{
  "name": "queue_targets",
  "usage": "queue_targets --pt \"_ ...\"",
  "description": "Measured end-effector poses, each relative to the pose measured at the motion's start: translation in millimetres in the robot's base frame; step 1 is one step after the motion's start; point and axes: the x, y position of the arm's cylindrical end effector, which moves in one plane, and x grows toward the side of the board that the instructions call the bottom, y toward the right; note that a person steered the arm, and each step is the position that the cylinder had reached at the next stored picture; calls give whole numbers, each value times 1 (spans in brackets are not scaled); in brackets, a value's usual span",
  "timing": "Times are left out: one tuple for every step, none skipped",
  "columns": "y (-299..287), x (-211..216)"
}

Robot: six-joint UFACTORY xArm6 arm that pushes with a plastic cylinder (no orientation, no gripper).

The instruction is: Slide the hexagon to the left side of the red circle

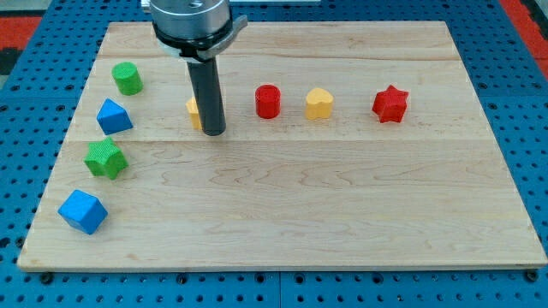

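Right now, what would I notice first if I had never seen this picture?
The thick dark rod stands out, coming down at the view's top-left centre, my tip right against a half-hidden yellow block. To the view's right sit a red cylinder, a yellow heart and a red star in a row.

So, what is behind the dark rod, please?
Behind the rod, near my tip, a yellow block shows only its left edge. The rod covers the rest, so its shape cannot be told. The red cylinder stands apart, to the view's right.
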Motion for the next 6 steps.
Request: queue_targets --pt "-17 11" --pt "-44 4" --pt "-47 1" --pt "-19 -7" --pt "-15 1" --pt "-69 6"
